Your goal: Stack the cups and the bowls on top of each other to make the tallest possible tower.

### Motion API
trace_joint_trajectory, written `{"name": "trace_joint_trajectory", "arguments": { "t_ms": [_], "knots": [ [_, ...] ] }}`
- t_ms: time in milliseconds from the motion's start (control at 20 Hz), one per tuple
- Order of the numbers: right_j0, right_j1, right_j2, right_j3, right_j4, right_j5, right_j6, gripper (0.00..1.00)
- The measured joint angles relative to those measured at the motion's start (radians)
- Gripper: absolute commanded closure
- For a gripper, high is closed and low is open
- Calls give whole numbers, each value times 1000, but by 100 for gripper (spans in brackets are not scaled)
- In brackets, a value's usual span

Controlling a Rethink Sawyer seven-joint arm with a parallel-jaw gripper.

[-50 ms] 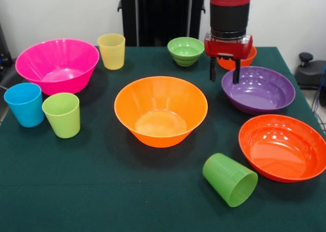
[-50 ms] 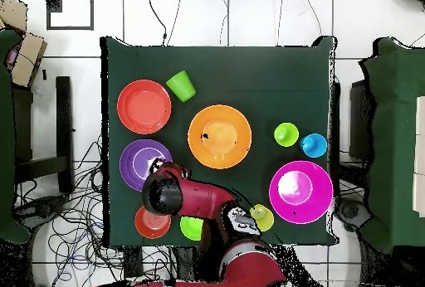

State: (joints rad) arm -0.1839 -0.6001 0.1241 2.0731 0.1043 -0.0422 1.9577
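My gripper (image 1: 224, 72) hangs open and holds nothing, over the left rim of the purple bowl (image 1: 259, 89). Behind it sits a small orange bowl (image 1: 250, 57), with a small green bowl (image 1: 185, 50) to its left. The large orange bowl (image 1: 161, 110) stands mid-table and the shallow red-orange bowl (image 1: 284, 146) at the near right. At the left are the pink bowl (image 1: 57, 64), the yellow cup (image 1: 112, 51), the blue cup (image 1: 24, 104) and the lime cup (image 1: 61, 114). A darker green cup (image 1: 230, 179) lies on its side. No tower shows; nothing is nested.
In the overhead view my arm (image 2: 199, 197) covers the gripper beside the purple bowl (image 2: 139, 161). The dark green cloth (image 2: 249, 68) reaches the table's edges. Cables lie on the floor around the base.
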Motion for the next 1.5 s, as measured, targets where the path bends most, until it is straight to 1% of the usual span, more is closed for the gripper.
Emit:
{"name": "trace_joint_trajectory", "arguments": {
  "t_ms": [400,900,1500],
  "knots": [
    [0,3,1,-1,0,0,0,0],
    [1,55,1,-10,-5,-19,0,0],
    [13,53,-9,-16,-13,-62,0,0]
  ]
}}
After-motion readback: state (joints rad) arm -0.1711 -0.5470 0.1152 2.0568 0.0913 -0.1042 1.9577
